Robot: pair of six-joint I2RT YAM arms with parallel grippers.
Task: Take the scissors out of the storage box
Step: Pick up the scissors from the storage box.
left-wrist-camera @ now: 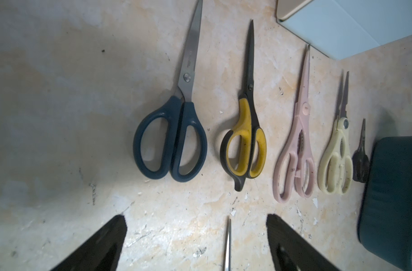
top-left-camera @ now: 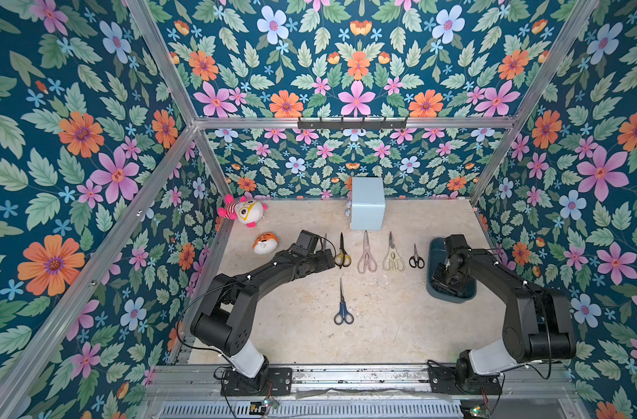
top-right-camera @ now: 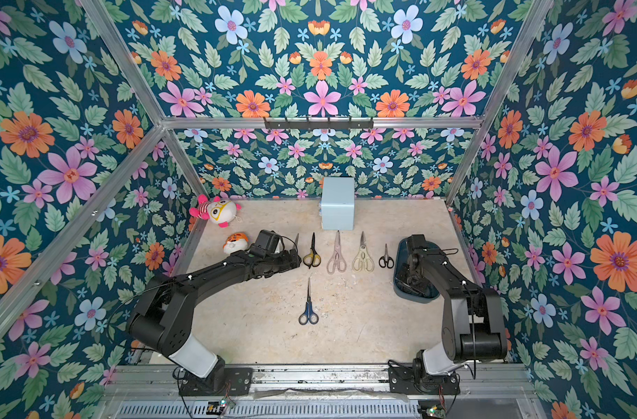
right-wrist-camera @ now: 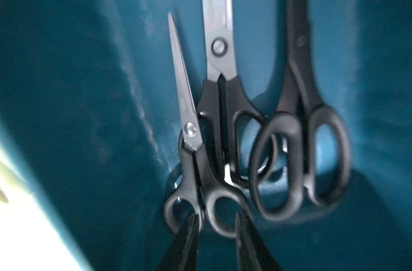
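Note:
Inside the dark teal storage box (top-left-camera: 434, 254) (right-wrist-camera: 83, 117) my right gripper (right-wrist-camera: 217, 217) (top-left-camera: 445, 281) is part open at a handle loop of a small pair of black scissors (right-wrist-camera: 193, 150). Two larger black pairs (right-wrist-camera: 223, 98) (right-wrist-camera: 303, 140) lie beside it in the box. On the table stand a row of dark blue (left-wrist-camera: 171, 140), yellow-and-black (top-left-camera: 342, 254), pink (top-left-camera: 366, 255), cream (top-left-camera: 393, 255) and small black (top-left-camera: 416, 258) scissors. A slim blue pair (top-left-camera: 343, 308) lies nearer the front. My left gripper (left-wrist-camera: 196, 217) (top-left-camera: 327, 263) hangs open and holds nothing, above the row's left end.
A pale blue cube box (top-left-camera: 367, 208) stands at the back, just behind the pink shears. Two plush toys (top-left-camera: 242, 210) (top-left-camera: 265, 243) lie at the back left by the wall. The storage box sits on the right of the table.

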